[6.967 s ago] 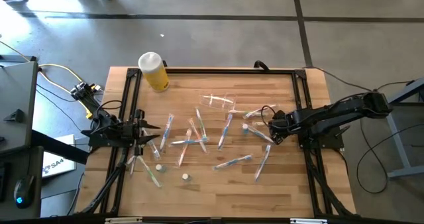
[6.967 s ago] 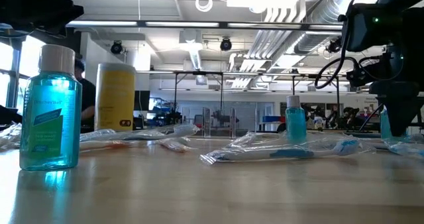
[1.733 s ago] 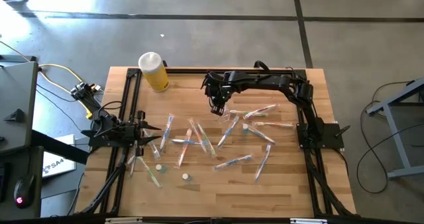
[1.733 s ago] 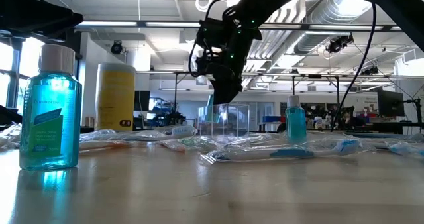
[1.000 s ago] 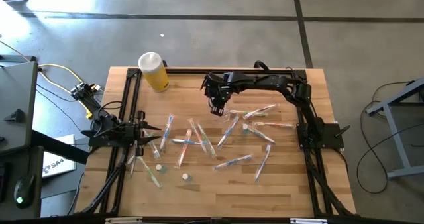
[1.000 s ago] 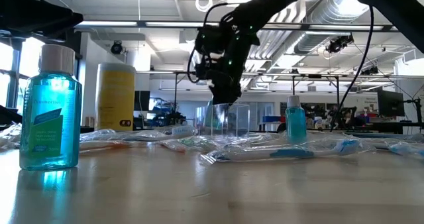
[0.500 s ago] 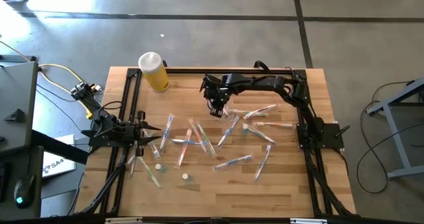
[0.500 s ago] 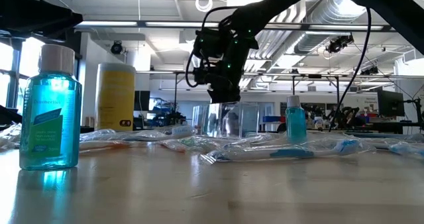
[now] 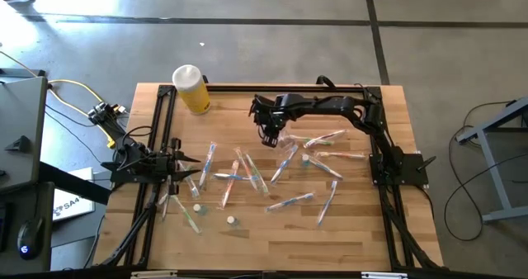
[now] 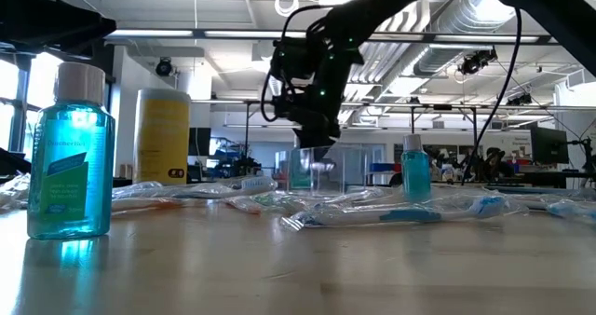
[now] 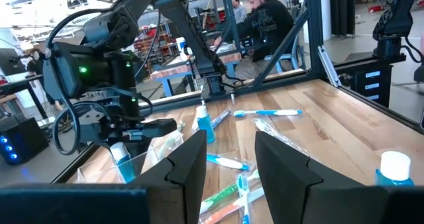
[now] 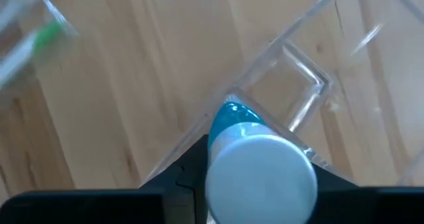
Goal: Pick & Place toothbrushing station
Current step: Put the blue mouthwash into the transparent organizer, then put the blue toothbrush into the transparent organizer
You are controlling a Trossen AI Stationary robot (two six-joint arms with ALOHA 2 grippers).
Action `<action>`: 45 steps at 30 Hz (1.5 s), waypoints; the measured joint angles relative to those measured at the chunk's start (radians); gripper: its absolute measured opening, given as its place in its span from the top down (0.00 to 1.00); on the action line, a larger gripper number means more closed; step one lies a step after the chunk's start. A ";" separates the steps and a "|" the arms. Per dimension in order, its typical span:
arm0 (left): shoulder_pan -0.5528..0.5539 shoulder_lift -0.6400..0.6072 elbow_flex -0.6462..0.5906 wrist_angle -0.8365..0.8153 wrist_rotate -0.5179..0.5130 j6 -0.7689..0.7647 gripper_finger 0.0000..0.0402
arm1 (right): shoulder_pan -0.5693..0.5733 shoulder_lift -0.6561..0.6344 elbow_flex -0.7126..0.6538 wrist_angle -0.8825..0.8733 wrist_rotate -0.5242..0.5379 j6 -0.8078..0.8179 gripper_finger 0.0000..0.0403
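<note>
High view: the right gripper [image 9: 268, 137] hangs above mid-table, with toothbrushes [image 9: 239, 176] scattered beside it. The left gripper [image 9: 191, 165] waits at the left edge, fingers apart and empty.
Low view: a small blue bottle [image 10: 300, 171] stands in the clear holder cup [image 10: 328, 171], under the right gripper.
Right wrist view: the bottle's white cap fills the space between the fingers; I cannot tell whether they grip it.

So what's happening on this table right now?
The right end effector is over the clear holder near the table's far middle, with a small blue bottle with a white cap between its fingers, right at the holder's open top. The bottle is not visibly released. Packaged toothbrushes and other small blue bottles lie scattered over the wooden table. The left end effector waits, open, at the table's left side.
</note>
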State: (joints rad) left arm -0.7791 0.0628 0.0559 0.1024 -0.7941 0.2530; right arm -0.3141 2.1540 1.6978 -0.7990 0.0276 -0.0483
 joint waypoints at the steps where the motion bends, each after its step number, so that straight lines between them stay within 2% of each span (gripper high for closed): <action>1: 0.000 0.000 0.000 0.000 0.000 0.000 0.68 | 0.001 0.000 0.000 -0.008 0.000 0.000 0.73; 11: 0.000 0.000 0.000 0.000 0.000 0.000 0.68 | 0.002 -0.007 0.002 -0.034 0.004 -0.002 0.63; 18: 0.000 0.000 0.000 0.000 0.000 0.000 0.68 | 0.007 -0.054 0.001 -0.050 0.074 -0.001 0.63; 28: 0.000 0.000 0.000 0.000 0.001 -0.003 0.68 | 0.022 -0.194 0.005 -0.078 0.078 -0.001 0.63; 34: 0.000 0.000 0.000 0.006 0.012 -0.127 0.68 | 0.060 -0.311 0.007 -0.149 0.074 -0.001 0.63; 37: 0.000 0.000 0.004 -0.003 -0.005 -0.152 0.68 | 0.088 -0.368 0.007 -0.239 0.048 0.008 0.63; 41: 0.000 0.006 0.025 -0.056 -0.070 -0.206 0.68 | 0.121 -0.423 0.007 -0.369 0.019 0.081 0.63; 45: 0.000 0.025 0.058 -0.177 -0.158 -0.330 0.68 | 0.142 -0.446 0.000 -0.458 0.031 0.149 0.63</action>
State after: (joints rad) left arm -0.7788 0.0879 0.1136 -0.0741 -0.9518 -0.0773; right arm -0.1717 1.7077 1.6981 -1.2570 0.0586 0.1007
